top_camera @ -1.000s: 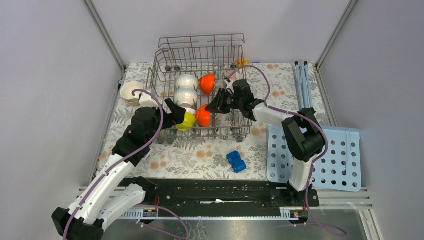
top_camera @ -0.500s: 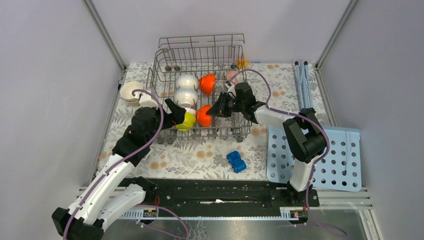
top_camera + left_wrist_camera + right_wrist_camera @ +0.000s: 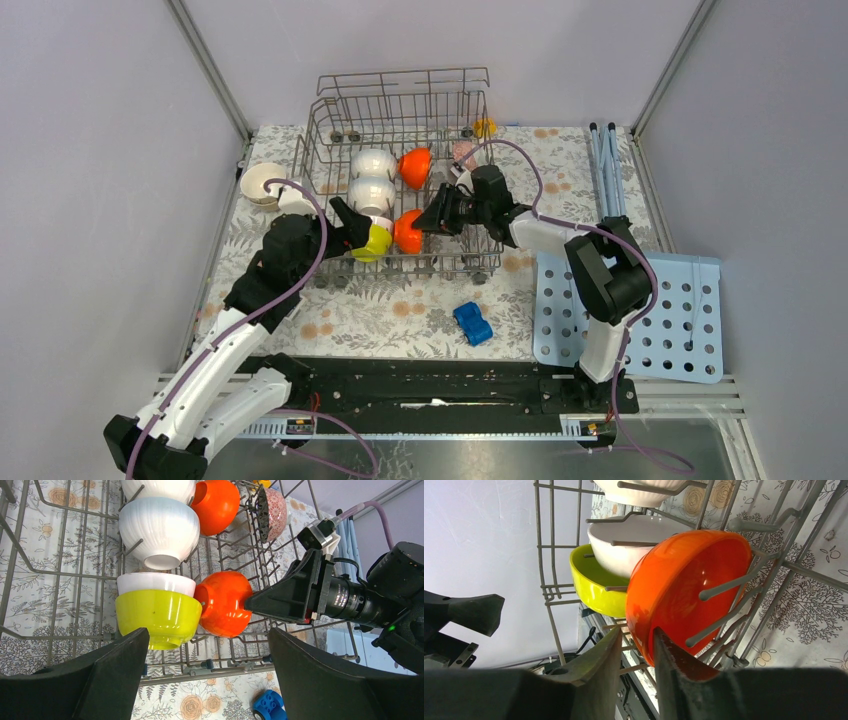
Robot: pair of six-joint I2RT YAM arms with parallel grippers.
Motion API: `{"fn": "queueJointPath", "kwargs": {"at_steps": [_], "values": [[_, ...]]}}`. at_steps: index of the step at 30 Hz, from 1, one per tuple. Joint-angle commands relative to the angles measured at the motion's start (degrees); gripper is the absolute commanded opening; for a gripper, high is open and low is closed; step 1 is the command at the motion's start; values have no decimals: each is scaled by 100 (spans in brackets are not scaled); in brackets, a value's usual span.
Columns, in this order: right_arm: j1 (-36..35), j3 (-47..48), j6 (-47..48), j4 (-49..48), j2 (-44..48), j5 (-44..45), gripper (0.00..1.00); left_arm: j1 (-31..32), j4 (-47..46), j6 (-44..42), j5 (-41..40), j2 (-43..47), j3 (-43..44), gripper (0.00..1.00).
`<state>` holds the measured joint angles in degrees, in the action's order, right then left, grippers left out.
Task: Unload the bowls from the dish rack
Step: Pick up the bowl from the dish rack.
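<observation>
Your right pincer (image 3: 636,642) has slid in onto the near orange bowl (image 3: 684,590), jaws narrowly apart astride its rim; grip unclear. Bowl's still in the dish rack (image 3: 400,95) toward the surface's far edge. Your left pincer (image 3: 205,640) hangs wide apart. Lift comes next.

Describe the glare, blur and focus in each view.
Top external: even, soft light, with the dish rack sharp. Left wrist: small glare spots on the yellow-green bowl. Right wrist: the right tool's fingers are blurred close-up, and the orange bowl shows a soft sheen.
</observation>
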<state>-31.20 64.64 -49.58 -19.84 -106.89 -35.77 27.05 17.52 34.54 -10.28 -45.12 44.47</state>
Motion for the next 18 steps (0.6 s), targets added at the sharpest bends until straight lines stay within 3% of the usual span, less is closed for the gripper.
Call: {"fn": "queueJointPath", "kwargs": {"at_steps": [1, 11, 18], "values": [[-20, 65, -135, 22, -165, -495, 31, -18, -159, 12, -61, 12, 4, 93], [-8, 15, -420, -383, -122, -694, 0, -15, -152, 7, -77, 15, 9, 93], [143, -39, -506, -453, 221, -662, 0, -16, -152, 8, -85, 28, 9, 93]]}}
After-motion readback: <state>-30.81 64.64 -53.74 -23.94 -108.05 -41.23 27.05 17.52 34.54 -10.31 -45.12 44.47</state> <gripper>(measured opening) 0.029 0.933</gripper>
